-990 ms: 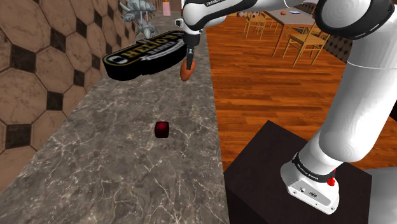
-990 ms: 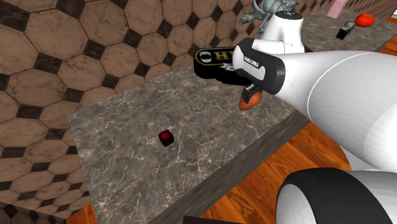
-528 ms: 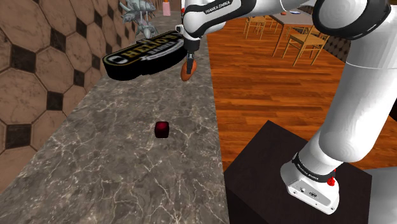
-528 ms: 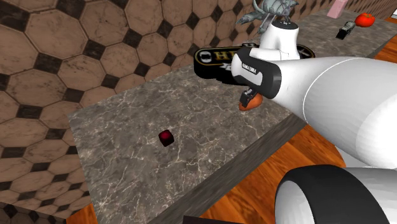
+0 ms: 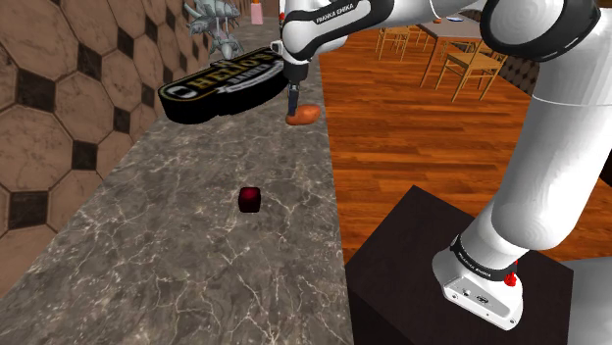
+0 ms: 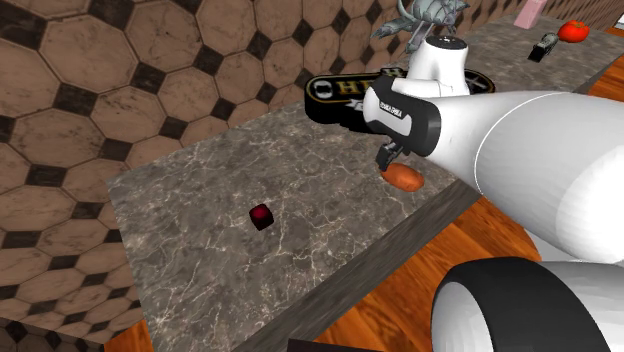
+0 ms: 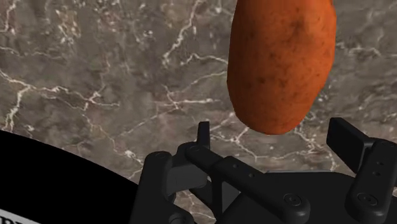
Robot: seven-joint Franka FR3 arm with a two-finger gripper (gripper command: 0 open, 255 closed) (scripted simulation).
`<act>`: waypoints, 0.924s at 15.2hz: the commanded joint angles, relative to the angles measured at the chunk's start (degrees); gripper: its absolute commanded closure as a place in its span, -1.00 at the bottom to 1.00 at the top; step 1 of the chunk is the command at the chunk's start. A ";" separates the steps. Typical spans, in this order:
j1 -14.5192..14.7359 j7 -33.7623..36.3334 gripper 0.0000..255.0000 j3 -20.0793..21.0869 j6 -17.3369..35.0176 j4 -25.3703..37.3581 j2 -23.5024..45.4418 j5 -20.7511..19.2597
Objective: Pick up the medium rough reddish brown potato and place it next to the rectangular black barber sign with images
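Pincer [image 5: 292, 98] apart; potato [image 5: 305, 115] lies free on tabletop [image 5: 196, 255] near barber sign [image 5: 221, 86]. Advise lifting straight up, avoiding nudges.

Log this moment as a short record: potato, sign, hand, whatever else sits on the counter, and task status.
potato: reddish brown, lying on the marble counter near its floor-side edge, not held
sign: black, lettered, on the counter beside the potato, with a gap between them
hand: just above the potato, fingers open
other: small dark red cube, apart from both, nearer the stand
task status: potato looks placed next to the sign; hand not yet withdrawn
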 commanded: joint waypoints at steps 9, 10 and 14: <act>-0.10 -0.12 -1.00 0.09 -6.17 3.32 -2.82 0.32; -0.10 -0.12 -1.00 0.09 -6.17 3.33 -2.82 0.32; -0.10 -0.12 -1.00 0.09 -6.17 3.33 -2.82 0.32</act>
